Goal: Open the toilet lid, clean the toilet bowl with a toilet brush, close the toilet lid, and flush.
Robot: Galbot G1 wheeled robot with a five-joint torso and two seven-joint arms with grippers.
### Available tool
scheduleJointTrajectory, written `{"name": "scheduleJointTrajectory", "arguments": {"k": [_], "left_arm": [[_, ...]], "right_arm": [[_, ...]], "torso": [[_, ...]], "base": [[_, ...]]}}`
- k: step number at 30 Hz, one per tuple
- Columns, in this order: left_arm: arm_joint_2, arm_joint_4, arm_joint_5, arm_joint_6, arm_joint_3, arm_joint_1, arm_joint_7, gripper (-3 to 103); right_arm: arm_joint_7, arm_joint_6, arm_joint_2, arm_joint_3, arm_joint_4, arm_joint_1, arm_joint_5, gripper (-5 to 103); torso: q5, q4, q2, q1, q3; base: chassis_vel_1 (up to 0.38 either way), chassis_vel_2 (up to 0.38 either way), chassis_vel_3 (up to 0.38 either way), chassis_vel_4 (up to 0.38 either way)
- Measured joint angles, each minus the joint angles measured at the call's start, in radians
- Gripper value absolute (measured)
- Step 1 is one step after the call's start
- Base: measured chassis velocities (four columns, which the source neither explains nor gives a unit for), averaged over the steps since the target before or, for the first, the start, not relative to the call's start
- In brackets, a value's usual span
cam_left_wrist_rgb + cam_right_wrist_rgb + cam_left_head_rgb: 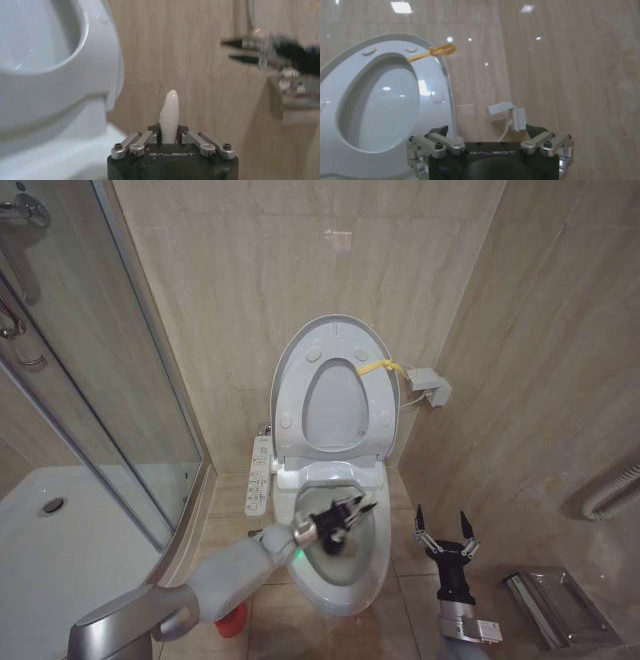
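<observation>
The toilet lid [330,338] stands raised against the wall, its yellow strap [378,367] at the upper right, with the seat ring [368,415] up in front of it. Below lies the open toilet bowl [350,580]. My left gripper [350,510] hovers over the bowl, shut on the toilet brush; its white handle end [170,108] sticks out between the fingers, and a dark shape under the gripper [332,542] looks like the bristle head. My right gripper [445,532] stands open and empty just right of the bowl, facing the lid [427,75].
A button panel [260,475] runs along the bowl's left side. The red cup holder [232,620] sits on the floor by my left arm. A glass shower enclosure [100,380] bounds the left; a wall box [430,387] and a metal wall fixture [555,600] lie right.
</observation>
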Motion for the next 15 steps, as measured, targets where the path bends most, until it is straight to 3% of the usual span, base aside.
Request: {"name": "scheduleJointTrajectory", "arguments": {"k": [2, 6, 9, 11, 12, 15], "left_arm": [[-0.007, -0.042, -0.003, 0.006, -0.019, -0.01, -0.007, 22], [-0.038, -0.106, -0.027, 0.005, -0.05, -0.038, -0.019, 22], [-0.031, -0.053, -0.018, 0.001, -0.033, -0.026, -0.013, 21], [-0.011, -0.012, 0.004, -0.004, -0.017, -0.005, -0.004, 21], [-0.005, -0.022, 0.002, -0.005, -0.013, -0.001, -0.006, 21], [-0.011, -0.086, -0.013, 0.007, -0.011, -0.009, -0.016, 21]], "right_arm": [[-0.003, 0.001, 0.0, 0.001, -0.005, 0.004, 0.0, 100], [-0.002, 0.0, -0.002, 0.008, -0.007, 0.009, 0.006, 100], [-0.002, -0.001, -0.002, 0.009, -0.007, 0.009, 0.006, 100], [-0.002, -0.002, -0.002, 0.007, -0.005, 0.008, 0.006, 100], [-0.003, -0.003, -0.003, 0.005, -0.004, 0.009, 0.006, 100], [-0.004, -0.003, -0.004, 0.006, -0.005, 0.01, 0.006, 100]], "torso": [[0.0004, 0.0007, 0.0, 0.0, 0.0], [-0.0002, -0.0026, 0.0, 0.0, 0.0], [0.0001, -0.0021, 0.0, 0.0, 0.0], [0.0002, -0.0001, 0.0, 0.0, 0.0], [0.0004, 0.0009, 0.0, 0.0, 0.0], [0.0004, 0.0008, 0.0, 0.0, 0.0]], "base": [[0.0, 0.0, 0.0, 0.0], [0.0, 0.0, 0.0, 0.0], [-0.055, -0.035, -0.009, -0.036], [0.0, 0.0, 0.0, 0.0], [0.0, 0.0, 0.0, 0.0], [0.0, 0.0, 0.0, 0.0]]}}
